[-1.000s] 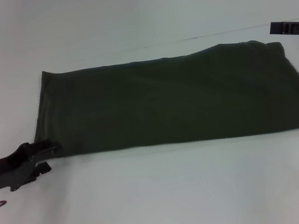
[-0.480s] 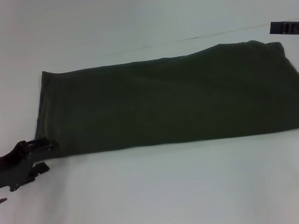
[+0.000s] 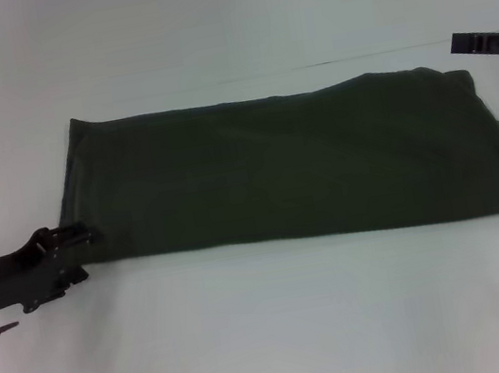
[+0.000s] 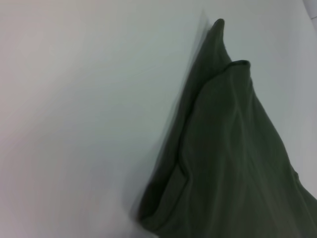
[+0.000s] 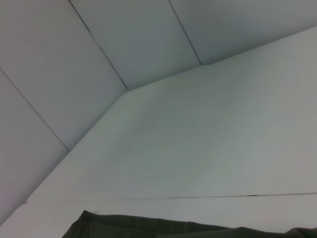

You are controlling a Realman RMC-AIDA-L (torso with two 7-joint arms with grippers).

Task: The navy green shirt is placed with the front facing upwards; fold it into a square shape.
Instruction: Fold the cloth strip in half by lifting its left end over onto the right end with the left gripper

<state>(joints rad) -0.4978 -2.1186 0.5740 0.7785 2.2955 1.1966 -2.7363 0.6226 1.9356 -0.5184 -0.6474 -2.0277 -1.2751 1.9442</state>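
Head view shows a white table point(image 3: 275, 335) with the navy green shirt point(image 3: 284, 166) folded into a long band across its middle, plain green side up. At the band's near left corner the left gripper point(image 3: 69, 250) touches the cloth; its grip cannot be told. Far right, the right gripper point(image 3: 494, 42) hangs off the shirt, its opening unreadable.
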